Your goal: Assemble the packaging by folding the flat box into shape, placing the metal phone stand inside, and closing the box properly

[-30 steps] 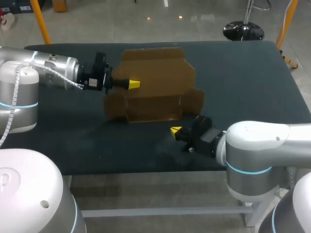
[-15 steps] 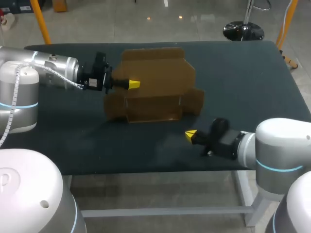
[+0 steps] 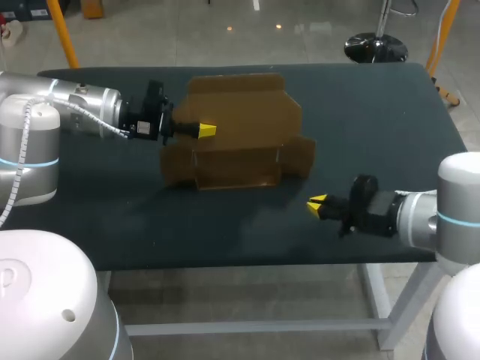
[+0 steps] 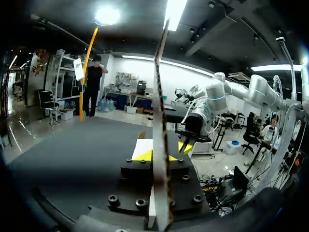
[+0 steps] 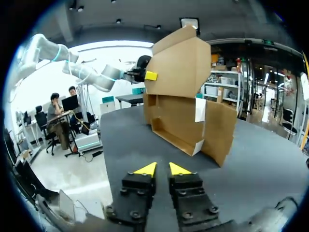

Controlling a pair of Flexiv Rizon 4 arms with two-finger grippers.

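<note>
The brown cardboard box [image 3: 240, 142] stands partly folded at the table's middle, with its back panel raised and side flaps spread. My left gripper [image 3: 206, 130] comes in from the left and is shut on the left edge of the box's raised back panel [image 4: 161, 111]; that panel runs edge-on between its fingers. My right gripper [image 3: 317, 203] hovers near the table's front edge, to the right of the box and apart from it. Its fingers [image 5: 146, 169] stand slightly open with nothing between them, and the box [image 5: 186, 92] lies ahead of them.
Dark table surface [image 3: 375, 120] stretches to the right of the box and behind it. The front edge [image 3: 247, 262] runs close under my right gripper. My right arm's gripper [image 4: 185, 146] shows beyond the held panel in the left wrist view.
My right gripper has drawn back to the right, away from the box's front, and its fingers have parted a little. The left arm and the box have stayed put.
</note>
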